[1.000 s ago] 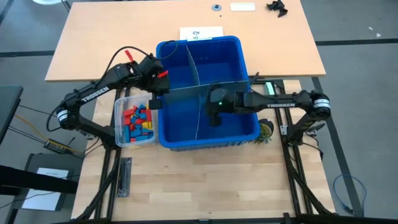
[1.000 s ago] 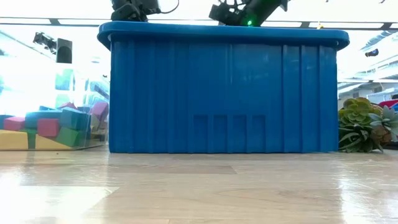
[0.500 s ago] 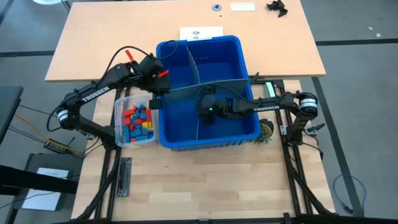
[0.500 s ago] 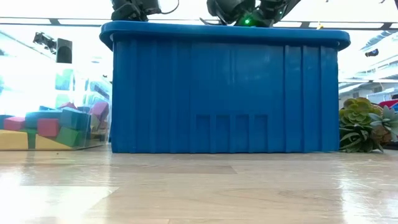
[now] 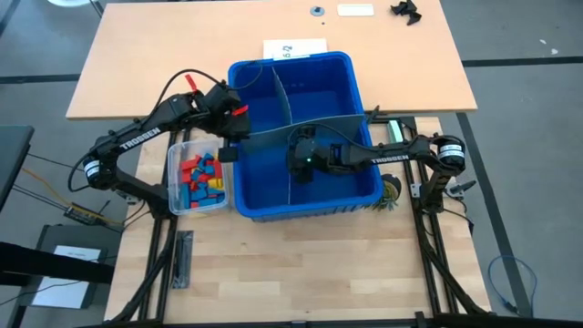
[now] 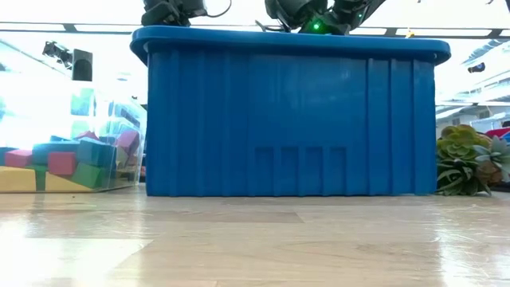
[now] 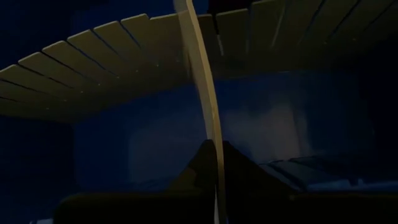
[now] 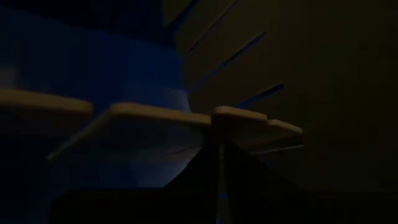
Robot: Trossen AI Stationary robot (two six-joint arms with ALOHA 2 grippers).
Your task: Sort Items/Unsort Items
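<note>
Dividers under adjustment, blocks untouched. Left tool (image 5: pixel 230 128) pinches the long divider (image 5: pixel 310 132) at the bin wall; right tool (image 5: pixel 299 169) pinches the short divider (image 5: pixel 290 182). Blocks (image 5: pixel 202 173) sit in the clear tub just outside the left tool. Next, likely: seat or lift the sheets together.

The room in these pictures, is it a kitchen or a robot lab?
Probably a robot lab or workshop: two dark arms on metal frames flank a wooden table, loose cables trail on the floor, and a blue bin sits beside toy blocks.
</note>
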